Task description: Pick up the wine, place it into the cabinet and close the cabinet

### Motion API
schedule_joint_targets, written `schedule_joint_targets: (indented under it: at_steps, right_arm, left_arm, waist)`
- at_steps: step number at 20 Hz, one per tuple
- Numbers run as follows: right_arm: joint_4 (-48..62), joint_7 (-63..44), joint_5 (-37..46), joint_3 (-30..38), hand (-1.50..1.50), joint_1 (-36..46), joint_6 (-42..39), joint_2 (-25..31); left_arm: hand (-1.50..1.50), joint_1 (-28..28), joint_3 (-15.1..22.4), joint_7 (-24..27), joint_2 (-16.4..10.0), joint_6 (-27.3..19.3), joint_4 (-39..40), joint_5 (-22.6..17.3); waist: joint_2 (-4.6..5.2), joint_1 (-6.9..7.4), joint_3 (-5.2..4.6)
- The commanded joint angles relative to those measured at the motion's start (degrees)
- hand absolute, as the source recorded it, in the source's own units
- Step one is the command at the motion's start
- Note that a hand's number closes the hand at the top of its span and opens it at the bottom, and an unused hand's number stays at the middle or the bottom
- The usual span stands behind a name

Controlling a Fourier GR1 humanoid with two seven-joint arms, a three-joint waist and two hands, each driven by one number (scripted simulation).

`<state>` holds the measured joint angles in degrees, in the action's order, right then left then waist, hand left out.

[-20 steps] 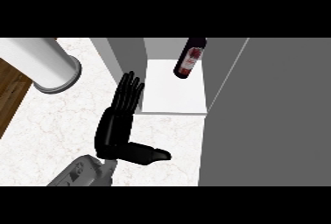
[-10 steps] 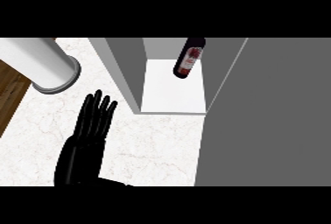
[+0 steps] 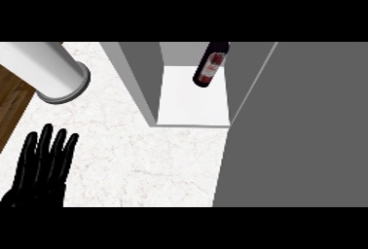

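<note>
The wine bottle (image 3: 210,65), dark with a red-and-white label, stands inside the cabinet at the back of its white shelf (image 3: 194,104). The cabinet's grey left wall (image 3: 137,78) rises beside it, and a broad grey panel (image 3: 302,126), which looks like the cabinet's door, fills the right side of the view. My left hand (image 3: 39,170) is low at the left over the marble counter, fingers straight and open, holding nothing, well away from the cabinet. My right hand does not show.
A white cylinder with a grey base (image 3: 46,70) stands at the upper left. Past the counter's left edge lies a brown wooden floor (image 3: 10,104). Bare marble counter (image 3: 144,160) stretches between my hand and the cabinet.
My left hand has drawn back from beside the cabinet's left wall, moving down and to the left; its forearm has left the view. The bottle has stayed put.
</note>
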<state>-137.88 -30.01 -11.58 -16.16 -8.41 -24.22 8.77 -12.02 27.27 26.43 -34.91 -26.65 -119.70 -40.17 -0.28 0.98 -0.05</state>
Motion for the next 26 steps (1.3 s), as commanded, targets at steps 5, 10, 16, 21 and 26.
schedule_joint_targets:
  at_steps: [5,10,16,21,26]
  right_arm:
    - [-6.75,-9.14,3.65,-13.55,1.5,2.78,5.4,-4.88]
    - [-0.53,-9.23,15.07,-25.66,1.5,8.39,13.06,-8.64]
    - [7.25,-11.06,20.61,-30.43,1.5,24.52,25.26,-8.73]
    - [19.88,-7.26,21.36,-31.7,1.5,34.75,35.62,-8.68]
    - [26.93,-11.39,15.57,-25.79,1.5,49.39,42.16,-8.74]
  left_arm:
    - [-1.5,-14.47,-12.31,3.77,-5.22,9.91,-4.29,-5.9]
    - [-1.5,-21.94,-20.73,6.26,-6.6,18.66,-3.8,-9.94]
    - [-1.5,-25.64,-30.35,3.78,-9.07,24.86,-5.02,-14.66]
    - [-1.5,-28.42,-31.95,4.81,-7.68,30.79,-2.82,-14.52]
    - [-1.5,-26.72,-34.15,1.65,-6.16,31.19,-3.15,-15.71]
  waist:
    - [-0.07,-0.02,-0.05]
    - [-0.18,0.26,-0.07]
    - [-0.06,0.69,-0.06]
    - [0.05,1.54,-0.08]
    - [0.2,0.79,-0.02]
